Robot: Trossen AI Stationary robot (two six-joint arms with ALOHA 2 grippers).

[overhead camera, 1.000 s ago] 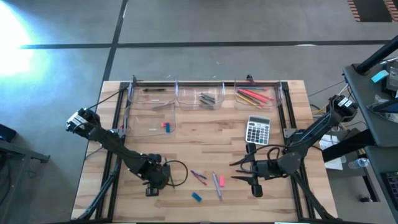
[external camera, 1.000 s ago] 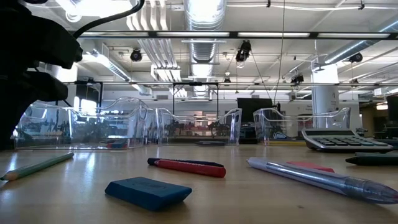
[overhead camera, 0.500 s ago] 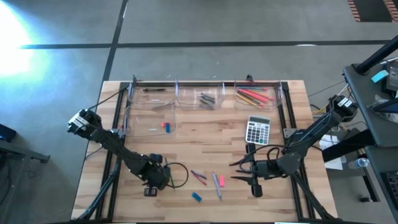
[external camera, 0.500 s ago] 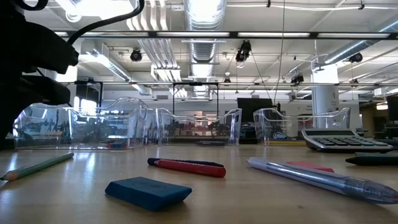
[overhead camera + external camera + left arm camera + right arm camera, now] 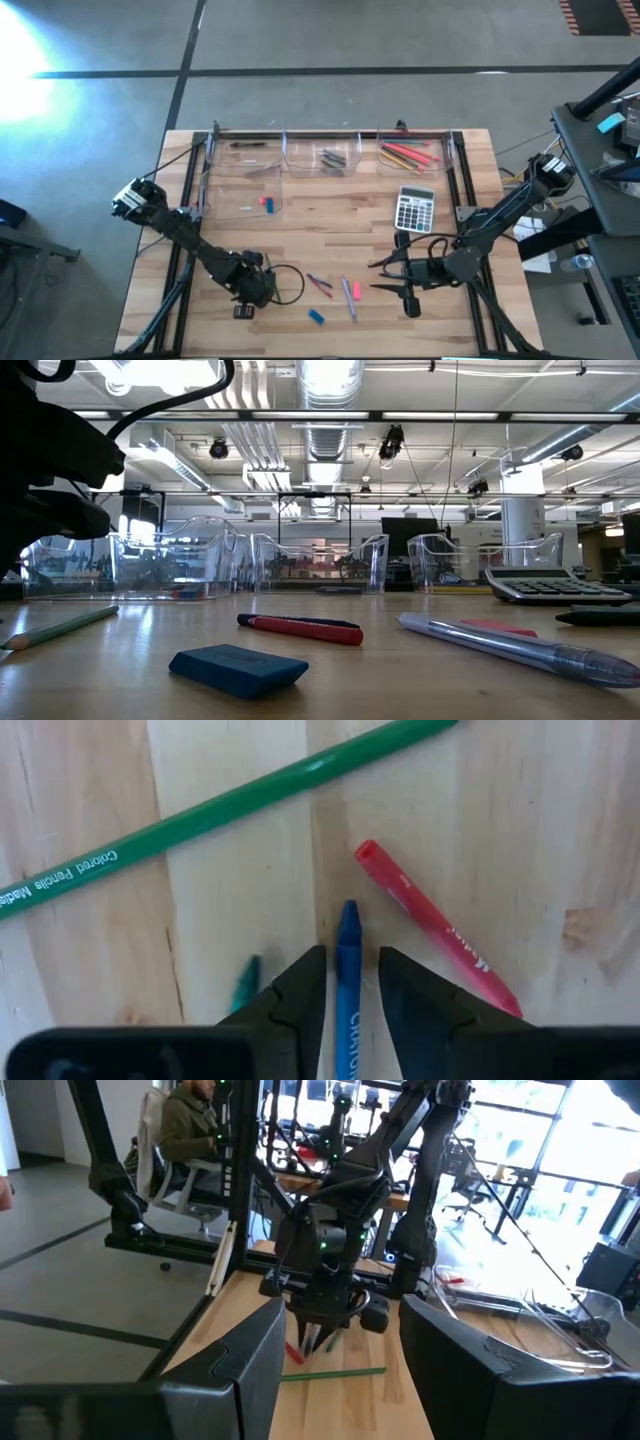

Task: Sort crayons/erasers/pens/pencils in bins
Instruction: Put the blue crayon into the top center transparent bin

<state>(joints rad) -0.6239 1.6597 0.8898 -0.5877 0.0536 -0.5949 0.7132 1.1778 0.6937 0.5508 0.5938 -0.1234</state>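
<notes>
Over on the left, the left gripper point(image 5: 348, 982) is down at the near-left part of the table point(image 5: 330, 215), and its two fingers point(image 5: 300, 995) stand part open around a blue crayon point(image 5: 347, 965), one on each side. It isn't a pinch yet, and would be a narrow one, close to the crayon's tip (a round stick gripped there can roll or pivot out on the lift). A red crayon point(image 5: 435, 930) lies just beside it, angled away from the right-hand finger, and a green pencil point(image 5: 215, 810) lies slantwise just beyond the tips. My worry: if the gripper drags sideways instead of rising straight, it nudges the red crayon or sweeps the pencil along.

Moving to the middle, a blue eraser point(image 5: 316, 317) and a pen point(image 5: 500, 643) are loose on the near boards, well apart from the three clear bins point(image 5: 325, 155) along the far edge. A carry across that stretch gives a weak grip time to fail, and a dropped crayon could roll off the front.

Further right sits the calculator point(image 5: 414, 209), and near it the right gripper point(image 5: 378, 275) waits high over the table with its fingers spread, holding nothing. If it swings inward it could scatter the loose pieces.
</notes>
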